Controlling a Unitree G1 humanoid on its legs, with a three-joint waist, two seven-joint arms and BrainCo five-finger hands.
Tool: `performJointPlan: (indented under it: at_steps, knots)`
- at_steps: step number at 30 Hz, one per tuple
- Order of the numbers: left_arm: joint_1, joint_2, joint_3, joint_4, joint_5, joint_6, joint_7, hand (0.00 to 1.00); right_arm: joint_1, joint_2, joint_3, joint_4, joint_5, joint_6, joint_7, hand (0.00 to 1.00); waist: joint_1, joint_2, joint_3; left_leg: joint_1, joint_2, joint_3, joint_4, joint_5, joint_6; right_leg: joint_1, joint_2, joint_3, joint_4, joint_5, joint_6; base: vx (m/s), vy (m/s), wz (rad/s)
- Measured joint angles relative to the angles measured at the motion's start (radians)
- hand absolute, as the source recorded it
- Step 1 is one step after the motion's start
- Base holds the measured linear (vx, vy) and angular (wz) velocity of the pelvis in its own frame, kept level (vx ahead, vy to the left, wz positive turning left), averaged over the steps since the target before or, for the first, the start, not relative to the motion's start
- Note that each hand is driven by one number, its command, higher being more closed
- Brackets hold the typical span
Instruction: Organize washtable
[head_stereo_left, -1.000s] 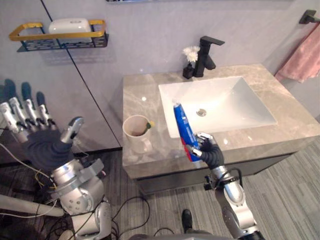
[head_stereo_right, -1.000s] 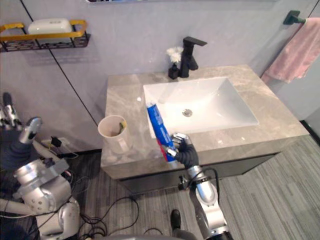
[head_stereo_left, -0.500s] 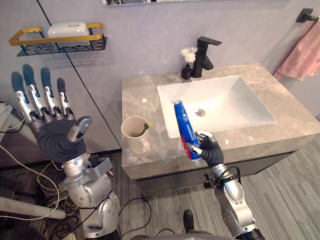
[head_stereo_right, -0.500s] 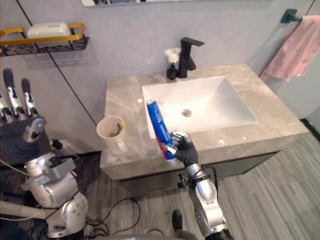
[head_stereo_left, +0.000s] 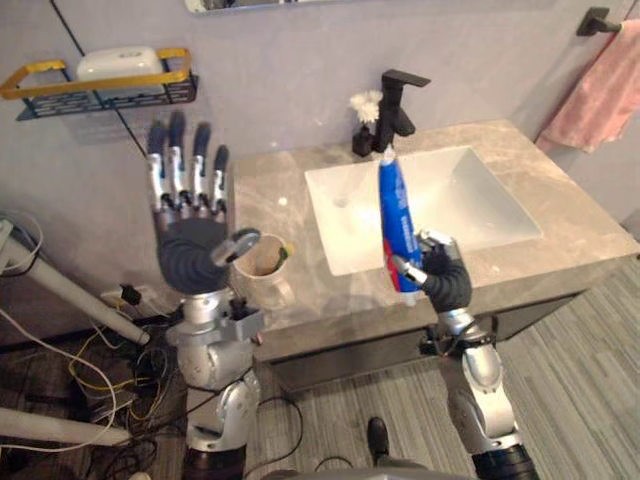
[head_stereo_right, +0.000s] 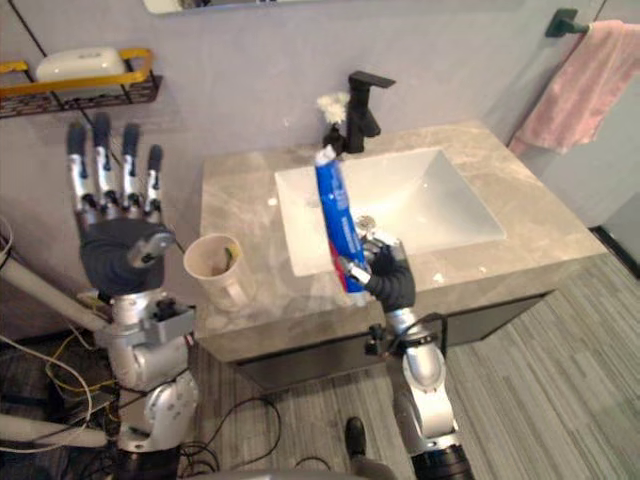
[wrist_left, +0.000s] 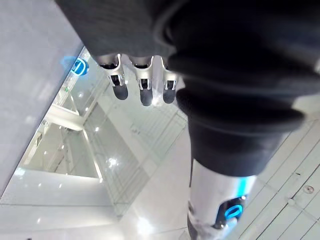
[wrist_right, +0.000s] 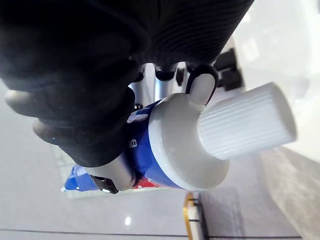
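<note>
Up close, right hand (head_stereo_left: 446, 283) grips toothpaste tube (wrist_right: 142, 152), ribbed cap (wrist_right: 245, 120) showing.

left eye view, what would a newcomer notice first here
First, the blue toothpaste tube, held upright in the right hand above the front edge of the washtable, before the sink. Next, the left hand, open with fingers pointing up at a slant, beside the cup at the washtable's left end.

A bathroom is indicated by a white rectangular basin (head_stereo_left: 480, 200) set in a beige marbled vanity top (head_stereo_left: 268, 190), a black angular tap (head_stereo_left: 398, 100) and a hung pink towel (head_stereo_left: 597, 95).
</note>
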Motion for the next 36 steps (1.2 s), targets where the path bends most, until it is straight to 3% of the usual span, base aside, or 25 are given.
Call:
performJointPlan:
  at_steps: [8,20,27,36]
  knots:
    - [-0.009,0.012,-0.031,0.042,-0.011,0.013,-0.005,0.00,-0.003,0.016,-0.041,-0.022,0.001,-0.004,-0.001,1.00,-0.004,0.001,0.000,-0.002,0.000,0.035,0.021,-0.016,0.002,-0.005,0.005,0.036,0.000,0.005,0.002,-0.03,0.000,-0.14]
    - [-0.094,0.052,-0.122,0.167,-0.110,0.076,-0.097,0.00,0.008,0.016,-0.024,-0.056,0.002,-0.001,0.006,1.00,-0.027,0.001,0.000,-0.017,-0.001,0.047,0.056,-0.034,0.007,-0.020,0.003,0.052,0.000,0.014,0.009,-0.01,-0.002,-0.03]
    - [-0.120,0.109,-0.183,0.213,-0.198,0.133,-0.154,0.00,0.005,-0.025,0.042,-0.056,0.001,0.004,0.036,1.00,-0.026,0.001,0.000,-0.018,-0.002,0.050,0.061,-0.036,0.008,-0.020,0.002,0.056,0.000,0.015,0.010,0.00,0.000,0.00]
    - [-0.132,0.152,-0.222,0.235,-0.273,0.155,-0.193,0.00,-0.009,-0.081,0.065,-0.055,-0.001,0.006,0.069,1.00,-0.026,0.000,0.000,-0.020,-0.002,0.050,0.067,-0.037,0.009,-0.020,0.002,0.056,0.000,0.016,0.009,0.00,0.000,0.00]
